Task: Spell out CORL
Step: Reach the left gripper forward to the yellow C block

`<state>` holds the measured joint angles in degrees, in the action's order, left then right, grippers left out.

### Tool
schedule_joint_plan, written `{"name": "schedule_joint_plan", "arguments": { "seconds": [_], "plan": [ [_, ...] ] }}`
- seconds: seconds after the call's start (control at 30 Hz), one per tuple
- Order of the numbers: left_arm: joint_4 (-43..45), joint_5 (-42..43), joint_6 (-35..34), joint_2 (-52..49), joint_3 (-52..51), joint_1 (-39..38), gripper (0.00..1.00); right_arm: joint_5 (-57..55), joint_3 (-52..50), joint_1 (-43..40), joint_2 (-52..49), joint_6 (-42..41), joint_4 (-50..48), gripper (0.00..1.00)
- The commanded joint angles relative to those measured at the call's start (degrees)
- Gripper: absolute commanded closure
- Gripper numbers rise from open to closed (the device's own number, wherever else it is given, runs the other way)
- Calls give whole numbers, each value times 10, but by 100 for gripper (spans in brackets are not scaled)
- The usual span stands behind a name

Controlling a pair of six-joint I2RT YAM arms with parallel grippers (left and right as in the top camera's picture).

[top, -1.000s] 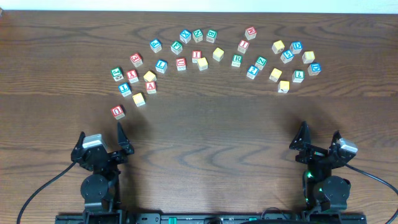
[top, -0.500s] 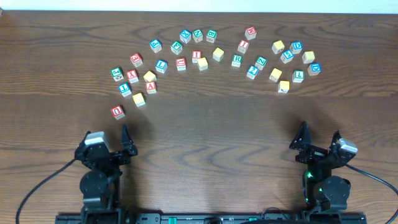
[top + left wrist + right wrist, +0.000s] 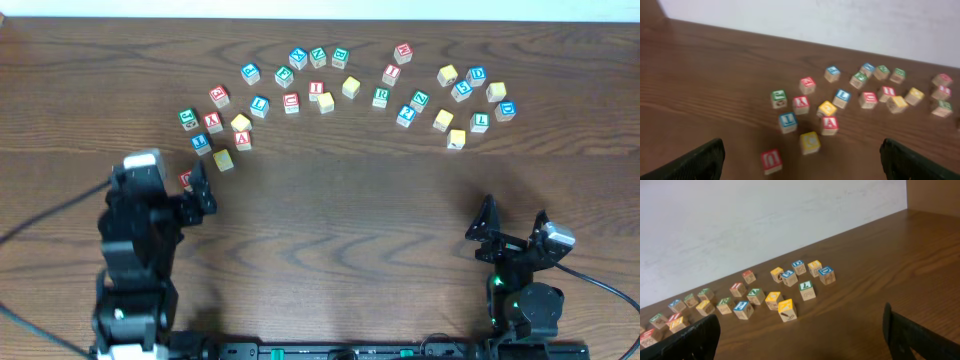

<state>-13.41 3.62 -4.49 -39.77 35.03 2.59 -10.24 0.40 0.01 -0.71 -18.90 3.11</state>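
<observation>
The left jaws stand wide open and grip nothing. Their dark fingertips (image 3: 702, 159) sit at the bottom corners of the left wrist view. Just ahead of them, nearer the left finger than the right and clear of both, sits a red U cube (image 3: 771, 161). From overhead it is partly hidden under the left arm (image 3: 140, 225). A little farther ahead, about midway across the gap, lies a yellow-topped cube (image 3: 810, 142), its letter too faint to read. Beyond it stands a red A cube (image 3: 830, 125). The blue L cube (image 3: 842, 98) is farther ahead still, slightly right of centre.

The green R cube (image 3: 380, 97) lies in the middle of the arc of cubes, well ahead and right of the left jaws, and well ahead and left of the right jaws. Bare bench (image 3: 340, 220) runs between the two arms and up to the arc. Behind the cubes the bench's far edge meets a white wall (image 3: 765, 220).

The right jaws are also spread fully and empty, with nothing between the fingertips (image 3: 695, 337). Another yellow-topped cube (image 3: 786, 309) is the nearest to them, well ahead and a little left of centre. Ahead and to their right the wood is bare.
</observation>
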Motion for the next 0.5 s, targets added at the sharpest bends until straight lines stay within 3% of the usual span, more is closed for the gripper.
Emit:
{"name": "schedule_joint_plan", "arguments": {
  "seconds": [0.0,0.2,0.47],
  "plan": [
    [-34,58,-3,-71,91,2,2,1,-1,-3,2,-7,1,1],
    [-105,139,-3,-185,228,2,2,5,-1,-3,2,-9,1,1],
    [-227,144,4,-288,385,2,2,6,-1,-3,2,5,-8,1]
  ]
}}
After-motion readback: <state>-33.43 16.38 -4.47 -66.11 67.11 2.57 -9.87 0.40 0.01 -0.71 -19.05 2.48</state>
